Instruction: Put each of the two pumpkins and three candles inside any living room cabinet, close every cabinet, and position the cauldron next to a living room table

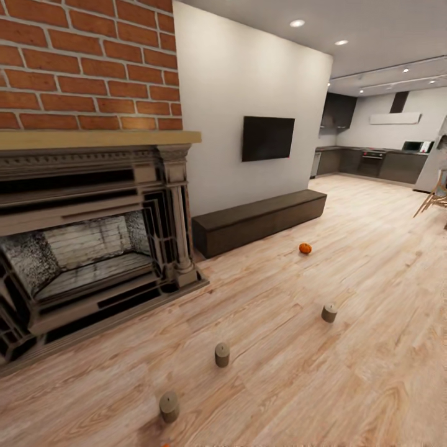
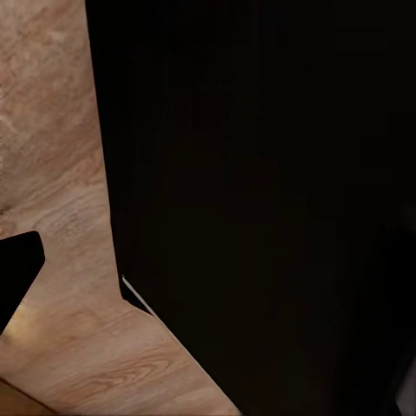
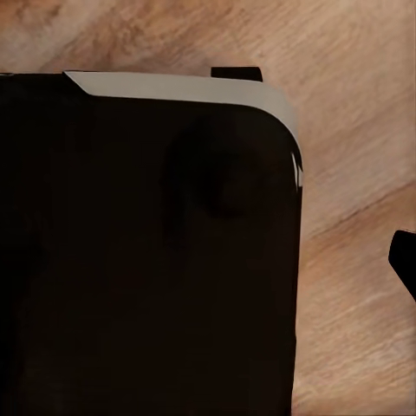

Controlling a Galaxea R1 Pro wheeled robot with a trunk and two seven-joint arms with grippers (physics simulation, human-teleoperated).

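A small orange pumpkin (image 1: pixel 305 248) lies on the plank floor in front of the long, low dark brown cabinet (image 1: pixel 261 220), whose fronts look shut. A sliver of a second pumpkin (image 1: pixel 165 444) shows at the bottom edge of the head view. Three short grey-beige candles (image 1: pixel 169 406) (image 1: pixel 221 354) (image 1: pixel 329 312) stand upright in a loose row across the floor. The cauldron and the table are out of view. Each wrist view looks past a large black body of the robot down at the floor, with one dark fingertip (image 2: pixel 17 270) (image 3: pixel 404 260) at the edge.
An ornate dark fireplace (image 1: pixel 87 242) under a red brick chimney (image 1: pixel 87 62) is on the left. A black screen (image 1: pixel 268 138) hangs above the cabinet. A kitchen (image 1: pixel 372 161) lies beyond, and a wooden chair (image 1: pixel 434 197) is at the right edge.
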